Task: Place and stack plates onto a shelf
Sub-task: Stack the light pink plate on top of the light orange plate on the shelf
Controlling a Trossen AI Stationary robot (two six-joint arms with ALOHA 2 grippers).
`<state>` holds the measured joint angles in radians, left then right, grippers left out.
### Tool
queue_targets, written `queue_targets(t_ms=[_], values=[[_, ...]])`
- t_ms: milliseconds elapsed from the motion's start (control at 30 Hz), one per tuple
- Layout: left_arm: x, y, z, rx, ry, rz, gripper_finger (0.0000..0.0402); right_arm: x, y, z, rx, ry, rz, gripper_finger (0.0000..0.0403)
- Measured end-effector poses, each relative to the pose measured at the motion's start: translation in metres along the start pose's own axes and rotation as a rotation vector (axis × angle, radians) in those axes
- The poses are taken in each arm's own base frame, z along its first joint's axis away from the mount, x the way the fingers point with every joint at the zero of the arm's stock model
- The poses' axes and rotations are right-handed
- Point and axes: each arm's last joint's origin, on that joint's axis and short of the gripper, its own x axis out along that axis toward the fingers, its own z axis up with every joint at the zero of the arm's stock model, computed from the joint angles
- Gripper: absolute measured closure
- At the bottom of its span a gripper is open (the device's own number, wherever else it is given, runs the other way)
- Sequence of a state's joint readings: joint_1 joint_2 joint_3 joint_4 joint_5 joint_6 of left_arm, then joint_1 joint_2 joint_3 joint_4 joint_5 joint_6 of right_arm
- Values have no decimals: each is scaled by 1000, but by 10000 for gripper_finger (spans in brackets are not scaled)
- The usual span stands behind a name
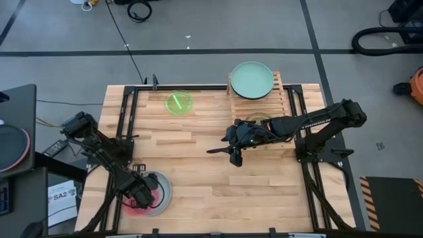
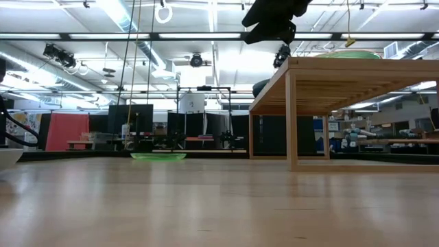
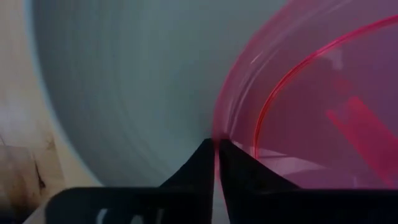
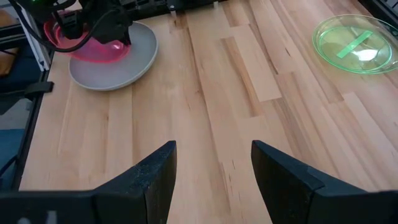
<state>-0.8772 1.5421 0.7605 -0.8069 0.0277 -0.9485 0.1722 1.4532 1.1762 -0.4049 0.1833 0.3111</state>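
While the high view shows my left gripper (image 1: 140, 194) over the plates, its wrist view shows my fingers (image 3: 202, 163) pinched on the pink plate (image 3: 323, 106) rim, inside the pale grey plate (image 3: 124, 81). My right gripper (image 4: 213, 163) hangs spread over bare table (image 4: 205, 93). A mint green plate (image 1: 251, 80) sits on the shelf (image 1: 285, 99); the green plate (image 1: 178, 103) lies apart.

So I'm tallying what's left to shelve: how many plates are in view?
5: mint plate and clear yellowish plate on the shelf, green plate mid-table, pink plate in the grey plate under the left gripper. Others may be hidden.
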Motion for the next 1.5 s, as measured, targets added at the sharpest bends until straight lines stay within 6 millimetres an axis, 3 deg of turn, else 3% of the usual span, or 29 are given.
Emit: queue_targets(t_ms=[367, 767, 1233, 1500], values=[[0, 0, 0, -1, -1, -2, 398, 0, 0, 0, 0, 0, 0, 190], [-20, 10, 4, -52, -114, -39, 400, 0, 0, 0, 0, 0, -1, 190], [-23, 26, 22, -138, -198, 12, 401, 0, 2, 5, 10, -48, 15, 190], [-25, 33, 37, -87, -240, -10, 401, -1, 4, 12, 23, -118, 38, 190]])
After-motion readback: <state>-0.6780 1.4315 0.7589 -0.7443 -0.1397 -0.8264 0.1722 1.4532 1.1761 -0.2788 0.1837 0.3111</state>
